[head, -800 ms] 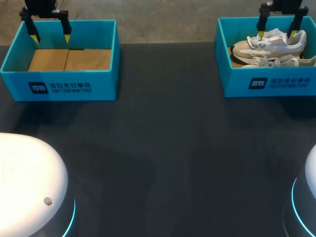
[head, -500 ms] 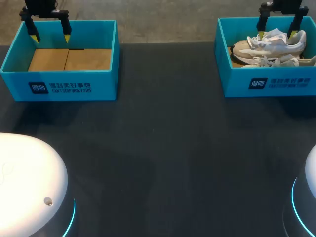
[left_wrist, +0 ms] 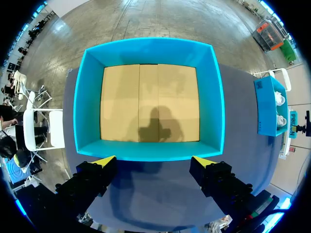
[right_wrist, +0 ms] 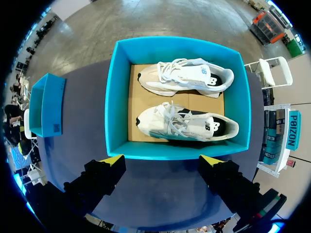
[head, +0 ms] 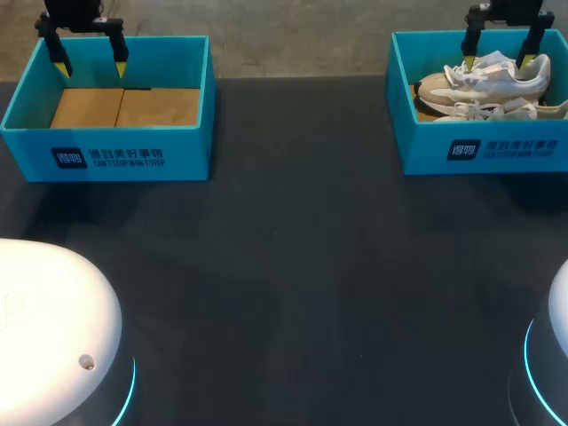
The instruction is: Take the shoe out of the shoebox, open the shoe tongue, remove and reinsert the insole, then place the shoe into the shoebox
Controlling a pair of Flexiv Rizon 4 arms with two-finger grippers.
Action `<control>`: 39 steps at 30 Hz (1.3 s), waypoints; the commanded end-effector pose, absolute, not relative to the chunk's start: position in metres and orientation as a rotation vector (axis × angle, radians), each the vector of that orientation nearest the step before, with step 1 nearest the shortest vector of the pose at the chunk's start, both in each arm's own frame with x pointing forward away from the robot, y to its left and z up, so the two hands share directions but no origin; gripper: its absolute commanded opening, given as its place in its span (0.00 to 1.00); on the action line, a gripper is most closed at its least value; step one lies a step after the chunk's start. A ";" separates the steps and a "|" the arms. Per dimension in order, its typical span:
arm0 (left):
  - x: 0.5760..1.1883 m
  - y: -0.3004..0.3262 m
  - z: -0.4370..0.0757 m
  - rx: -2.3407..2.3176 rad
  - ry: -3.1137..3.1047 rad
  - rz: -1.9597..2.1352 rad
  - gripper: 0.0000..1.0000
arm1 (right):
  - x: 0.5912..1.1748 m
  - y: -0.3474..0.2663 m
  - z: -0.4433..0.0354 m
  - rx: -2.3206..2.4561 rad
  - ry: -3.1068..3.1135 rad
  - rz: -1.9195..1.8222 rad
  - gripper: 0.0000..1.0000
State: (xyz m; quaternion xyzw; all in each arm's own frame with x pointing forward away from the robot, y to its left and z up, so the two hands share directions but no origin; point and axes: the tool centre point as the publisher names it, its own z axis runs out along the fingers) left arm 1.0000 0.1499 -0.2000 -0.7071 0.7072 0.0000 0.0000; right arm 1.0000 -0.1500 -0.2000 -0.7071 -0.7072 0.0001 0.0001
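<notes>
Far right of the dark tabletop (head: 293,266): right gripper (head: 498,61) poised over the open teal shoebox (head: 479,146), fingers (head: 468,60) spread wide and holding nothing. Inside, on the cardboard floor, a pair of pale sneakers lying on their sides with laces loose. Far shoe (head: 484,82) in line with the yellow tips from the head camera, though hard to say whether directly beneath. Near shoe (head: 501,110) close to the front wall. From the right wrist view, the same gripper (right_wrist: 162,159) well above the box, the two shoes side by side, close but seemingly apart.

Far left: left gripper (head: 91,67) above a second shoebox (head: 106,155), likewise fully open and empty-handed, with only bare cardboard lining ahead of it in the left wrist view.

Task judged barely begun: no shoe lifted, tongue and insole untouched. Likely trouble from here:
- Snagging loose laces on the way down and hauling up the second shoe as well.
- Closing across the soft upper rather than a firmer part, with a slip or twist on the lift.
- Clipping the box wall with a wide-set fingertip and shoving the light box across the tabletop.
- Dragging a shoe against the rim and tipping the box.
</notes>
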 end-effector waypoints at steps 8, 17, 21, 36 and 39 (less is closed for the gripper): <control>1.000 0.150 -0.200 -2.221 2.222 0.000 1.00 | 0.996 -0.171 -0.213 -2.250 -2.209 -0.011 1.00; 1.000 0.150 -0.200 -2.221 2.222 0.000 1.00 | 0.989 -0.206 -0.223 -2.302 -2.216 -0.015 1.00; 1.000 0.150 -0.200 -2.221 2.222 0.000 1.00 | 0.985 -0.218 -0.229 -2.314 -2.226 0.001 1.00; 1.000 0.150 -0.200 -2.221 2.222 0.000 1.00 | 0.989 -0.263 -0.254 -2.396 -2.232 0.058 1.00; 1.000 0.150 -0.200 -2.221 2.222 0.000 1.00 | 0.995 -0.269 -0.259 -2.397 -2.252 0.084 1.00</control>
